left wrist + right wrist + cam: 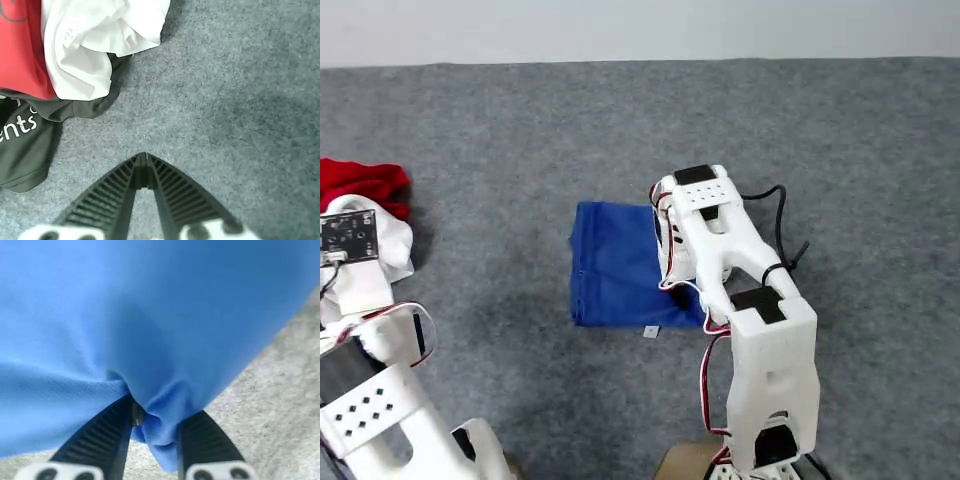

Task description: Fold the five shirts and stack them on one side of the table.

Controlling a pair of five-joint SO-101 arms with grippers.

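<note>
A blue shirt [616,264] lies folded into a rectangle at the middle of the grey table. My right gripper [152,426] is shut on a bunched edge of the blue shirt [150,330], with cloth pinched between its black fingers [102,432]. In the high view the right arm [720,250] stands over the shirt's right edge. My left gripper [145,167] is shut with nothing in it, hovering over bare carpet beside a pile holding a white shirt [100,35], a red shirt [22,50] and a black shirt [25,145]. The pile [365,215] sits at the table's left edge.
The grey carpeted table [820,150] stretches open behind and to the right of the blue shirt. A small white tag [650,331] lies by the shirt's front edge. The left arm's base [380,400] stands at the front left corner.
</note>
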